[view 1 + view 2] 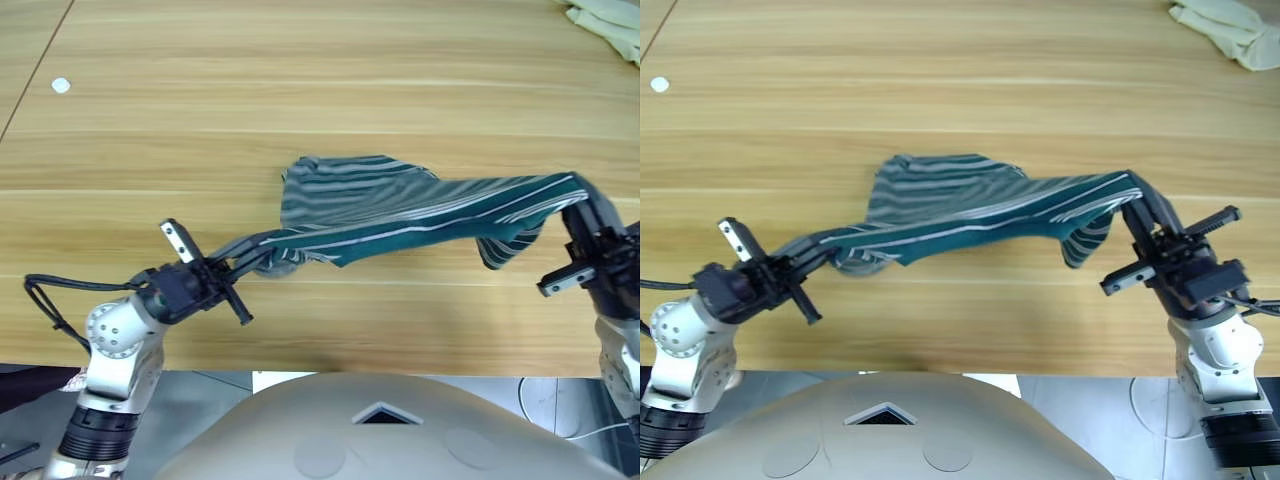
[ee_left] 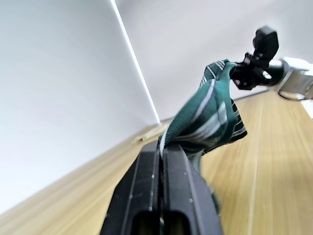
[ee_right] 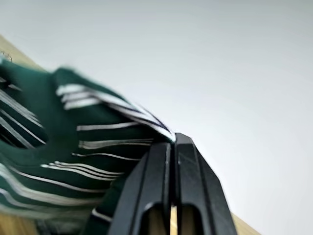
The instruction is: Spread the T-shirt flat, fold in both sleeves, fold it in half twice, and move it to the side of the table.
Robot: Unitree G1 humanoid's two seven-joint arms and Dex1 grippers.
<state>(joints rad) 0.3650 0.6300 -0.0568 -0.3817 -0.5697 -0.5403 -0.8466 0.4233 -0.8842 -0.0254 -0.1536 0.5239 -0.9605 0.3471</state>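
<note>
A dark green T-shirt (image 1: 400,215) with white stripes hangs stretched between my two grippers above the wooden table (image 1: 300,80). Its far part sags and rests bunched on the table near the middle. My left gripper (image 1: 228,268) is shut on the shirt's left end near the table's front edge; in the left wrist view the cloth (image 2: 208,115) comes out from between the closed fingers (image 2: 173,166). My right gripper (image 1: 1145,215) is shut on the shirt's right end, lifted off the table. In the right wrist view the striped cloth (image 3: 73,132) is pinched by its fingers (image 3: 186,156).
A pale crumpled cloth (image 1: 1225,30) lies at the table's far right corner. A small white round mark (image 1: 61,86) sits at the far left. The table's front edge (image 1: 300,370) runs just below both grippers. Bare wood spreads behind the shirt.
</note>
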